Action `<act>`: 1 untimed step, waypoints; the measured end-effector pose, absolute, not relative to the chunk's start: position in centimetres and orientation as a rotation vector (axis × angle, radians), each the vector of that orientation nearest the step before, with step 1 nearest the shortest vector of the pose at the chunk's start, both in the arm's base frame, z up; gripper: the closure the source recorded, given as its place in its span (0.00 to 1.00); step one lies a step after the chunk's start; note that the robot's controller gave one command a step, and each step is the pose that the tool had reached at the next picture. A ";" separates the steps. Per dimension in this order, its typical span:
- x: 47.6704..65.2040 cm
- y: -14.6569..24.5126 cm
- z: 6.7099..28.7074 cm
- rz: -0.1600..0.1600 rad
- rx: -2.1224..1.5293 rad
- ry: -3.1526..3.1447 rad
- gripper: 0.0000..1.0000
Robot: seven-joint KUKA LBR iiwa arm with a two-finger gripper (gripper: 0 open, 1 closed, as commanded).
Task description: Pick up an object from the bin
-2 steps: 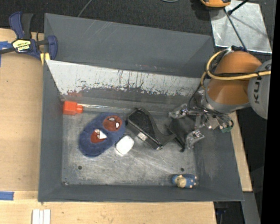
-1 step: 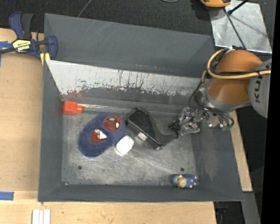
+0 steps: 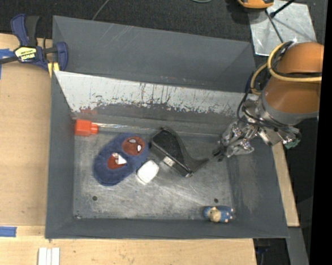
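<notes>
My gripper (image 3: 231, 144) hangs at the bin's right side, above the floor near the right wall, with nothing seen between its fingers. Nearest to it, to the left, lies a black boxy tool with a handle (image 3: 171, 151) pointing toward the gripper. A small white block (image 3: 147, 171) rests against the tool's lower left. Below the gripper, near the front wall, sits a small blue and tan figure (image 3: 217, 214).
A blue plush slipper with red and white patches (image 3: 117, 158) lies left of centre. A clear tube with an orange cap (image 3: 87, 128) rests along the back left. The arm with its orange cover comes in over the right rim.
</notes>
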State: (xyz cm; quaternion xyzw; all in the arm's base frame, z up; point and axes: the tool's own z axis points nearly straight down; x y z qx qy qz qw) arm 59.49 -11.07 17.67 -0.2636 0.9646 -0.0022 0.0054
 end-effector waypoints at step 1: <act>59.4 -10.9 22.8 -0.006 -0.861 3.011 1.00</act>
